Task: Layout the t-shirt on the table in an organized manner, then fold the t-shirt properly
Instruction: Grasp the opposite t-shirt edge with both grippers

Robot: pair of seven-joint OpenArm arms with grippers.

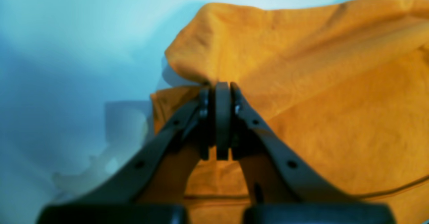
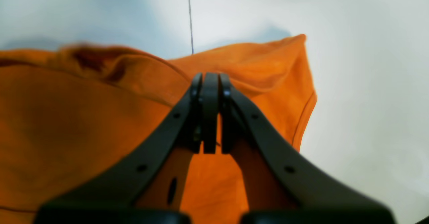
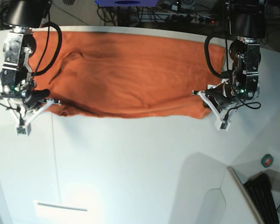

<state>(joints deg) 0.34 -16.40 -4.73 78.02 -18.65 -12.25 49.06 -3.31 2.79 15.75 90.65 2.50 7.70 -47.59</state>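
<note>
1. Left wrist view: dark fingers of the left gripper (image 1: 222,93) fill the foreground, pressed together, with a fold of the orange t-shirt (image 1: 301,93) pinched at their tips; picture soft and blurred
2. Same view: cloth rises in a hump above and right of the tips, and more of it lies flat beneath the fingers; a hem seam runs along the lower right; bare white table (image 1: 67,49) to the left, tinted blue
3. Right wrist view: right gripper (image 2: 210,83) nearest, fingers closed tight on a raised edge of the t-shirt (image 2: 83,123); a sleeve with a stitched hem hangs just right of the tips
4. Same view: table (image 2: 368,83) bare to the right and beyond; its thin dark seam line (image 2: 190,16) runs away from the cloth, straight above the tips
5. Base view: t-shirt (image 3: 135,79) spread wide across the far part of the table (image 3: 140,163), near edge drawn taut between the two grippers
6. Base view: right gripper (image 3: 45,96) at the picture's left end of that edge, left gripper (image 3: 212,97) at the right end, each gripping the cloth; a roll of tape (image 3: 267,160) lies at the far right, off the table
</note>
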